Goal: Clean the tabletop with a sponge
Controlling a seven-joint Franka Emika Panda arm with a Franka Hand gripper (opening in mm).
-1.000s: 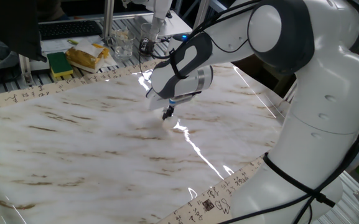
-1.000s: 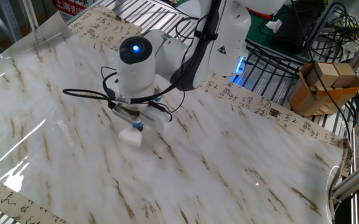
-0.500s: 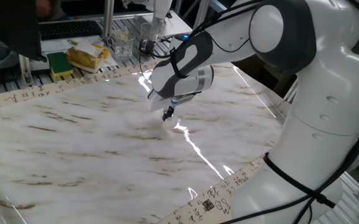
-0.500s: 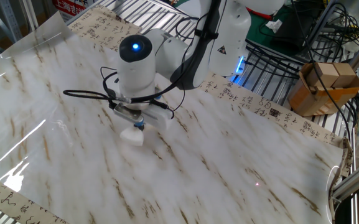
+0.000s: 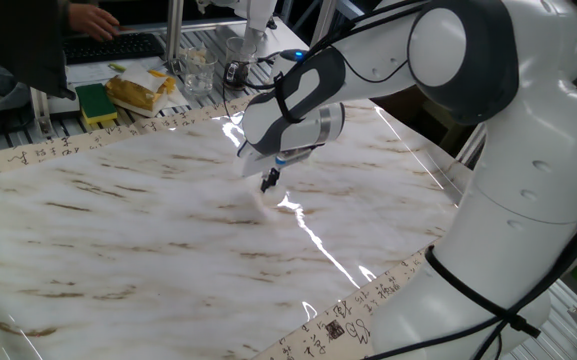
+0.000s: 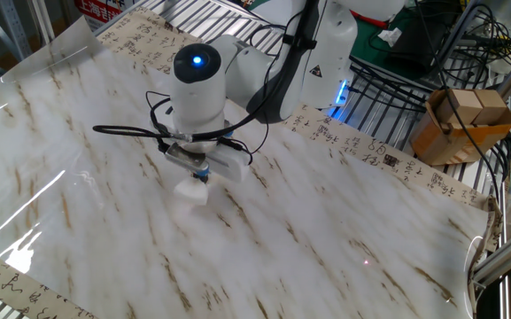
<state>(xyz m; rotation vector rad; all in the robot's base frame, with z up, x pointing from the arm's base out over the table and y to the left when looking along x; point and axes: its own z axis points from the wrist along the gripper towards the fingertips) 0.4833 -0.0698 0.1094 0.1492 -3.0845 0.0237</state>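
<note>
Glossy white marble-look sheeting with brown streaks, that's the tabletop [image 5: 118, 230], and a beige band [image 5: 58, 148] printed with black brush-style characters runs along its edges; the characters are too small and slanted to read in either view. Over by the red sign [image 6: 104, 9] at the top edge of the other fixed view there's white lettering, also unreadable. On to the sponge [image 6: 189, 191]: a small white soft block, held in the gripper just above the tabletop near the middle of the sheet. In the other fixed view its long axis looks to run roughly along the sheet's diagonal, toward the lower right, but the block is pale against the pale marble, so that's hard to pin down. In one fixed view the sponge [image 5: 269, 196] is only a faint whitish lump beside a bright glare streak. The gripper [image 5: 269, 181] points straight down onto it with its dark fingertips clamped on the top. A blue light [image 6: 199, 61] glows on the wrist housing. Around the sheet: slatted metal benching [image 6: 202, 22], a cardboard box [image 6: 460, 120] with cables, a green-and-yellow sponge [image 5: 96, 103], a yellow bag [image 5: 140, 91], a keyboard [image 5: 113, 46] with a person's hand [image 5: 93, 18] on it.
</note>
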